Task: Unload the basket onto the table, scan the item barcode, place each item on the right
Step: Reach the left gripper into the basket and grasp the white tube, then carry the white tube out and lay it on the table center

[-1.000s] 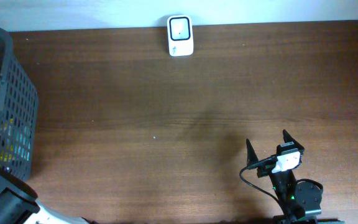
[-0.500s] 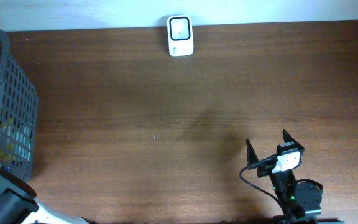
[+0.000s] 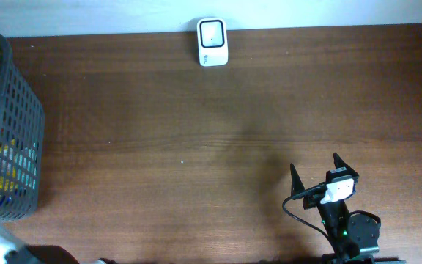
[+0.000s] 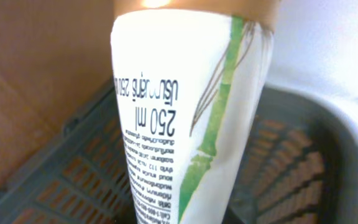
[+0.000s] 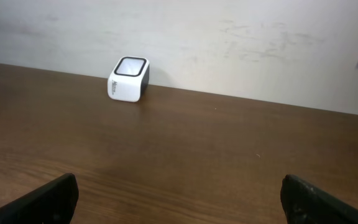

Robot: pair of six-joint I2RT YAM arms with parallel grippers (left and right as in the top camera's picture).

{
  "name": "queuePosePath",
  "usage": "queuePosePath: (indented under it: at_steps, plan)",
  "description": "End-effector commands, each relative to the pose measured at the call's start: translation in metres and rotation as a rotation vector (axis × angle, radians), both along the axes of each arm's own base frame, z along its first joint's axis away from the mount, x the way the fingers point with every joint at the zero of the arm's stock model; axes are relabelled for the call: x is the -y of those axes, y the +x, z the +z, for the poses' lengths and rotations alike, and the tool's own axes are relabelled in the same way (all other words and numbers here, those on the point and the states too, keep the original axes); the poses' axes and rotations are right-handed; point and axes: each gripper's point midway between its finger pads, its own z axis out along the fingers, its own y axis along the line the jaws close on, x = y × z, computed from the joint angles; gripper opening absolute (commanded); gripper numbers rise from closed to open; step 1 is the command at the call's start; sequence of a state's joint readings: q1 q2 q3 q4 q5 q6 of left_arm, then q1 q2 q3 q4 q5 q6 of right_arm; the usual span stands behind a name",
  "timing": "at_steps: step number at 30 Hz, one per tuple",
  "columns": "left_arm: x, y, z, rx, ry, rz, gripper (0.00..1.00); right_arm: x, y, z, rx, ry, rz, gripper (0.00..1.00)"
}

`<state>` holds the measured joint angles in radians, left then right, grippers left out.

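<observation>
Surface: dark brown wood grain, running to a pale wall along the far edge.

Barcode scanner: small white unit with a dark-framed window on top, standing at the far edge of the surface, a little left of centre, against the wall. Well apart from everything else.

Basket: grey plastic mesh, at the left edge of the surface. Yellow and green contents show through its wall but cannot be identified.

Bottle: white, printed with a green bamboo stalk and "250 ml", with a tan band at its far end. It fills the left wrist view, close to the lens, with the basket's grey mesh behind and below it.

Left claw: it grips the bottle.

Right claw: near right of the surface, fingers spread wide with nothing between them, pointing toward the far wall. A black cable loops beside its arm.
</observation>
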<state>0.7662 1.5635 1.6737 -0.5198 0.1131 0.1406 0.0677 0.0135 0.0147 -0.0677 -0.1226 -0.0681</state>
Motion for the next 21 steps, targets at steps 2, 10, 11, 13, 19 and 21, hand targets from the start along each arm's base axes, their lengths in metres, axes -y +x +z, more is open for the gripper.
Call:
queuePosePath:
  at_steps: [2, 10, 11, 13, 19, 21]
  plan:
    - [0.013, -0.012, 0.020, 0.019, -0.004, 0.012, 0.00, 0.000, 0.000, -0.002, 0.002, -0.003, 0.001, 0.98]
    - [0.043, -0.006, 0.069, 0.160, 0.051, -0.033, 0.00, 0.000, 0.000, -0.002, 0.002, -0.003, 0.001, 0.98]
    - [0.054, -0.008, 0.084, 0.192, 0.077, -0.051, 0.00, 0.000, 0.000, -0.002, 0.002, -0.003, 0.001, 0.98]
    - [0.072, -0.012, 0.106, 0.238, 0.117, -0.081, 0.00, 0.000, 0.000, -0.002, 0.002, -0.003, 0.001, 0.98]
    - [0.178, -0.008, 0.113, 0.230, 0.054, -0.345, 0.00, 0.000, 0.000, -0.002, 0.002, -0.003, 0.001, 0.98]
    - [0.226, 0.001, 0.095, 0.165, -0.006, -0.470, 0.00, 0.000, 0.000, -0.002, 0.002, -0.003, 0.001, 0.98]
